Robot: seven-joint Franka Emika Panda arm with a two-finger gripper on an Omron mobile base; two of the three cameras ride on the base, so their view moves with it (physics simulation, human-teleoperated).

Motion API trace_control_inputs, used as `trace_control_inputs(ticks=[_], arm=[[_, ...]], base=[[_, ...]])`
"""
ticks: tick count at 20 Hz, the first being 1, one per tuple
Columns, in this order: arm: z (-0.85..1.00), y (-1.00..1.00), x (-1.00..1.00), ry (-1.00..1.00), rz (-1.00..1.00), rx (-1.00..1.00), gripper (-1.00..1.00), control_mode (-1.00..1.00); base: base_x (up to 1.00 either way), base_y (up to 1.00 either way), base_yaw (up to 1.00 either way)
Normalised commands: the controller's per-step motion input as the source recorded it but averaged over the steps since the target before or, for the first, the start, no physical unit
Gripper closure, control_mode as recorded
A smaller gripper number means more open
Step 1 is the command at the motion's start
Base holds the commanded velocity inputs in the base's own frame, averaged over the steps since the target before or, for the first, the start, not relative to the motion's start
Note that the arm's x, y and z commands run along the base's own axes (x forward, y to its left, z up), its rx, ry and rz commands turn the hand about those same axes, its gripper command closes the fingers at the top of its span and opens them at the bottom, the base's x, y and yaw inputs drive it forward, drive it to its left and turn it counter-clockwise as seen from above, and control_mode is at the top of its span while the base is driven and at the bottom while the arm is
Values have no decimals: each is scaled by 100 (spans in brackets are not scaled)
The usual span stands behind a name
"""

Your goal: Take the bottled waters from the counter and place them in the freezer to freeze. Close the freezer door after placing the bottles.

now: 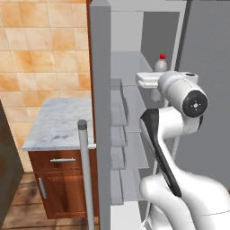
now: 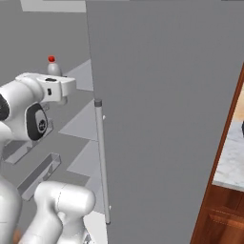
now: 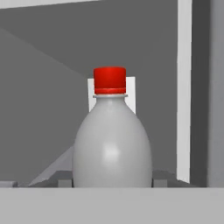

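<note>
claw [image 1: 155,87] gripping red-capped bottle [image 3: 112,144], inside freezer [image 1: 130,67]

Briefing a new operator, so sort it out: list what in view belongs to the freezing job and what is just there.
Part of the job:
- red-capped bottle, held in the claw inside the freezer
- freezer door, standing open
- counter, no bottle visible on it

Just there:
- wooden cabinet under the counter
- tiled wall
- the other grey door

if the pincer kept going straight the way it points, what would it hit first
Nothing new: the pincer is already shut on the red-capped bottle. Beyond it, probably the freezer's back wall, though depth is unclear.
</note>
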Motion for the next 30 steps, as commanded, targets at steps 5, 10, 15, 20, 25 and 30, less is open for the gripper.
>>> trace_control_inputs(ticks=[5,10,15,20,25,30], arm=[[5,1,57,0,1,4,100,-100],[0,0,79,1,3,0,100,-100],[0,8,69,0,4,0,100,-100],[0,9,82,1,1,0,100,-100],[0,9,93,4,0,0,100,-100],[0,4,90,1,0,0,100,-100]], base=[[0,0,0],[0,0,0],[0,0,0],[0,0,0],[0,0,0],[0,0,0]])
